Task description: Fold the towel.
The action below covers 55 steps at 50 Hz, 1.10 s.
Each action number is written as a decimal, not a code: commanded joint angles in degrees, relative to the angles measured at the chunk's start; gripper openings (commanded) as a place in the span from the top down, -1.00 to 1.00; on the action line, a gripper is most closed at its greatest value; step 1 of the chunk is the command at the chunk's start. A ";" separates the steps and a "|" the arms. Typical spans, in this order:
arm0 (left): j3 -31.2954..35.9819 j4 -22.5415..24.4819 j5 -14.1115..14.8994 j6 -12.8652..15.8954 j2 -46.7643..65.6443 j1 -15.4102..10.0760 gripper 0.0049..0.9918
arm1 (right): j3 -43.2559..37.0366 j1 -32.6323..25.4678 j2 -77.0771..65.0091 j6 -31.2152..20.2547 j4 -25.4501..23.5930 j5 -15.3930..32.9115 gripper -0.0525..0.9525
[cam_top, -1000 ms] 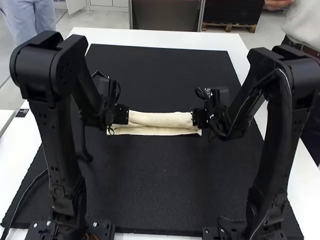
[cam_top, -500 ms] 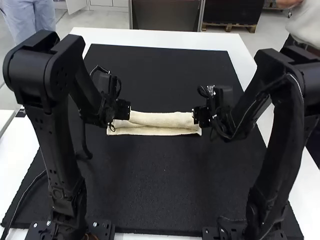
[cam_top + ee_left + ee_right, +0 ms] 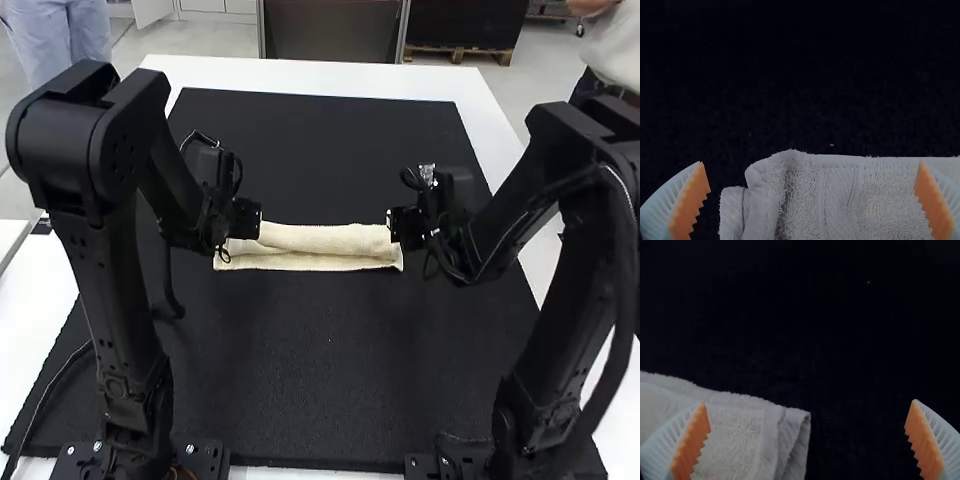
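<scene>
Here, left hand (image 3: 811,162) and right hand (image 3: 809,402) are spread at opposite ends of the towel (image 3: 330,238), likely for an even fold.

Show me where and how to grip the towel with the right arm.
I'd pinch the towel by its right short end, lowering the open right end effector from above: the towel lies as a narrow folded strip, and its layers gape at that end, so catch them all.

Apparently a robotics lab, two black robot arms (image 3: 118,310), white table (image 3: 300,73), black mat (image 3: 320,370)
</scene>
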 commanded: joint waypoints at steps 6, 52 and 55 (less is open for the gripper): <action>-1.05 0.73 -0.94 0.54 -2.51 -0.43 -0.94 | -0.88 0.34 -1.06 -0.61 0.02 -0.06 -0.89; -1.14 0.55 -1.11 0.63 -2.59 -1.31 -0.94 | -0.09 3.95 -11.08 1.32 -9.20 -1.29 -0.89; -1.05 0.47 -1.11 0.63 -2.59 -1.31 -0.94 | -0.26 3.95 -12.05 1.50 -9.91 -1.29 -0.89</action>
